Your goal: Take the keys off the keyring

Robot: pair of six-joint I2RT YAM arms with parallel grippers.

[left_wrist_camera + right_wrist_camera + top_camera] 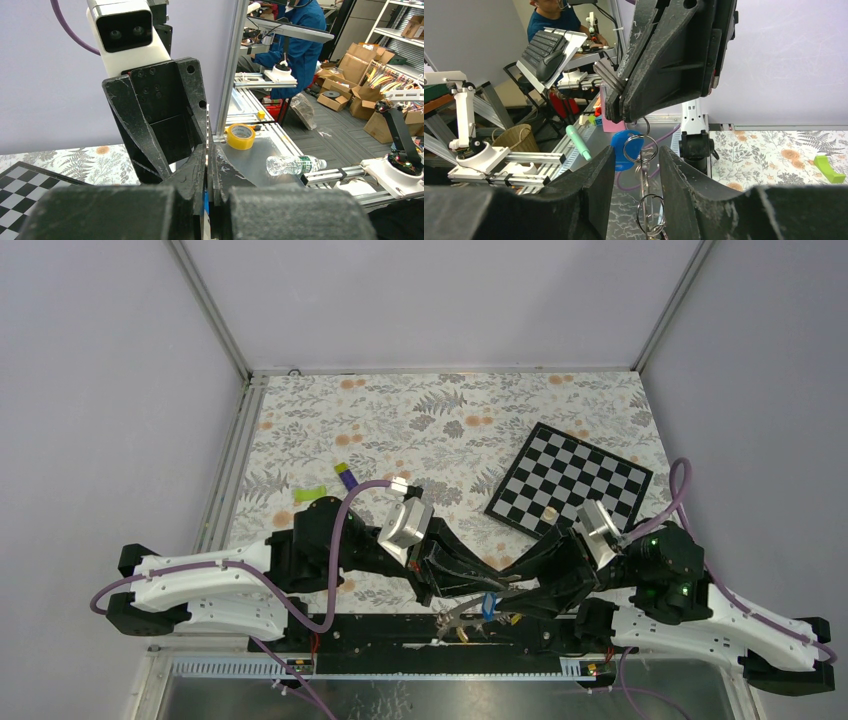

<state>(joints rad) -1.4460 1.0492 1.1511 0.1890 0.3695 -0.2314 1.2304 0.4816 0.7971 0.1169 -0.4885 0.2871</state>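
Two grippers meet just above the middle of the black rail [380,635]. The left gripper [207,152], reaching in from the rail's left, is clenched tight on the keyring [207,125], seen edge-on between its fingers. The keys [624,145], one blue-headed among wire loops [640,148], hang over the rail. To their right, the right gripper [636,154] is released, its jaws apart on either side of the loops.

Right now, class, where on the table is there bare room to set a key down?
Free: the floral cloth between the far wall and the checkerboard, and left of the board beyond the purple block. Crowded: the near edge, where the left end effector holds the keys and the right end effector straddles them.
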